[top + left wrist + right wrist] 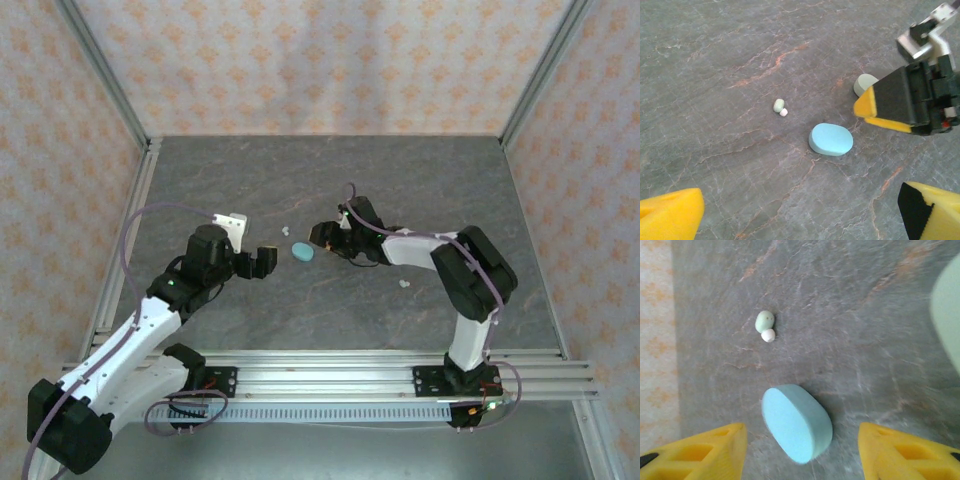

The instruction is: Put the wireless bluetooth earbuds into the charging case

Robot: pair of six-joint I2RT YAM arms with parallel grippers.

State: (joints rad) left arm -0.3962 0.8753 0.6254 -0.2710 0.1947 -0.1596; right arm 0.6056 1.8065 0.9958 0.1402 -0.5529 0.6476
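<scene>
A light-blue oval charging case (301, 252) lies on the grey table between the two grippers. My right gripper (802, 452) is open, with the case (796, 422) ahead of the fingertips and clear of both yellow fingers (695, 452). My left gripper (800, 220) is wide open with nothing in it, a short way to the case's (831, 139) near left. A mint earbud (779, 106) with a white tip rests just beyond the case (765, 325). Another earbud (404, 284) lies under the right arm's forearm. A pale green oval piece (865, 83) sits partly hidden behind the right gripper's finger (875, 105).
The same pale green piece (947, 325) shows at the right wrist view's right edge. Patterned walls and metal frame posts (130, 120) bound the table (320, 170). The rail (330, 375) carrying both arm bases runs along the near edge.
</scene>
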